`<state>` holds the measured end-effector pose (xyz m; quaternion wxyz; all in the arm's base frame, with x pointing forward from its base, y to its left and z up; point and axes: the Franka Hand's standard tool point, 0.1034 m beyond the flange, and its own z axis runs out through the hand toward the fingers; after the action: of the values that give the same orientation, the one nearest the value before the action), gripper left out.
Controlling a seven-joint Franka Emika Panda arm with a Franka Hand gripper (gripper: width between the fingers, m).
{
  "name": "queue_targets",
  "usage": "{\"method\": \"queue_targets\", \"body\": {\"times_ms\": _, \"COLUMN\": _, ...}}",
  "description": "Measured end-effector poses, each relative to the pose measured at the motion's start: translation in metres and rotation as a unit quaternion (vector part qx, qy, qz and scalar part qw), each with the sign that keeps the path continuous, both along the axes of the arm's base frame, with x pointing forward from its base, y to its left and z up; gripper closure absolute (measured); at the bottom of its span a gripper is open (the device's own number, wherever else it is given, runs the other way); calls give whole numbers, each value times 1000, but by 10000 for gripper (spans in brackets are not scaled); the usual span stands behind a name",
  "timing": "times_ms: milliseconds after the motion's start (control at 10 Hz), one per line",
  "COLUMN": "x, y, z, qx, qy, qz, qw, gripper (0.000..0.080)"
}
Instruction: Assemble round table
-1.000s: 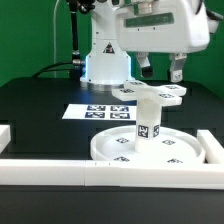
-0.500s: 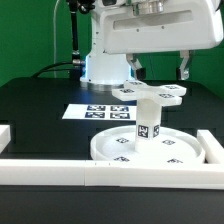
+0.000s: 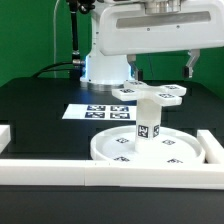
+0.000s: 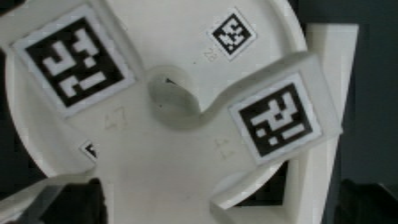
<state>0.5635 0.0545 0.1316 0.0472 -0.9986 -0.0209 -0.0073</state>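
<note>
Black table carries everything. The Panda arm fills the top of the exterior view, with its base at the back.

White border bars: one long bar runs along the near edge, with a short bar on the exterior view's right and another stub on the left.

The round disc lies flat, rim up, just behind the near bar and close to the right-hand bar. Several square tags are on its face.

The marker board lies flat on the table behind the disc, towards the exterior view's left.

The cross-shaped foot piece lies flat on top of the cylinder leg, above the middle of the disc. In the wrist view the foot piece fills the frame: the centre is flat and tagged lobes spread from it.

The cylinder leg stands upright on the disc, about mid-disc, with a tag facing the camera.

The gripper hangs above the foot piece, clear of it. Its fingers are spread wide with nothing between them.
</note>
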Motion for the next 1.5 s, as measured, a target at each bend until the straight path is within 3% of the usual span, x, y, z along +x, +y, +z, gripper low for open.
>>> {"method": "queue_targets", "body": {"times_ms": 400, "x": 0, "y": -2, "z": 0, "qx": -3, "qy": -13, "qz": 142, "qw": 990, "gripper": 150}}
{"method": "queue_targets", "body": {"times_ms": 800, "x": 0, "y": -7, "z": -8, "qx": -38, "qy": -7, "qz": 393, "qw": 919, "gripper": 150}}
{"method": "queue_targets", "body": {"times_ms": 1000, "x": -1, "y": -10, "z": -9, "qx": -37, "qy": -9, "qz": 428, "qw": 903, "gripper": 150}}
{"method": "queue_targets", "body": {"times_ms": 1400, "x": -1, "y": -14, "z": -12, "qx": -47, "qy": -5, "qz": 558, "qw": 829, "gripper": 150}}
{"method": "queue_targets", "body": {"times_ms": 1500, "x": -1, "y": -14, "z": -13, "qx": -47, "qy": -4, "qz": 560, "qw": 827, "gripper": 150}}
